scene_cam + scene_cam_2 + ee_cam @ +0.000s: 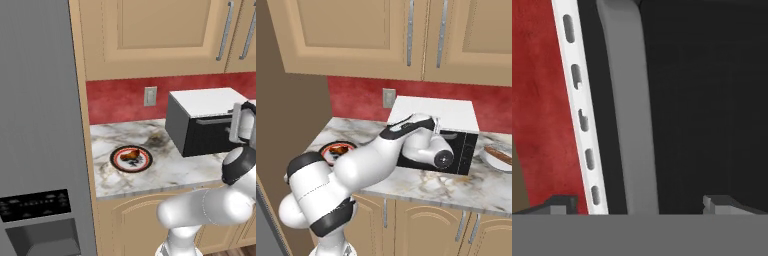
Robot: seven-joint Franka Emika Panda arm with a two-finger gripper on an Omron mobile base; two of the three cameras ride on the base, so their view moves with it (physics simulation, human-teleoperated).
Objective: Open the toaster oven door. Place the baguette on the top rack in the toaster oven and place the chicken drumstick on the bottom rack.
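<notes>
Hand (634, 202) spread wide at closed toaster oven door (707, 100) — grasping nothing.
Handle bar (629, 115) lies between the fingertips; chicken drumstick (130, 155) on plate (118, 162), baguette (501, 155) on second plate (487, 159) — both on table (165, 170).

The left base view looks forward and down from behind the arm's left, over the bench (165, 172) to the toaster oven (210, 102). The right base view faces the same toaster oven (431, 112) and bench (456, 187) from the right. The hand view sits very near the toaster oven door (707, 100), rolled sideways
</notes>
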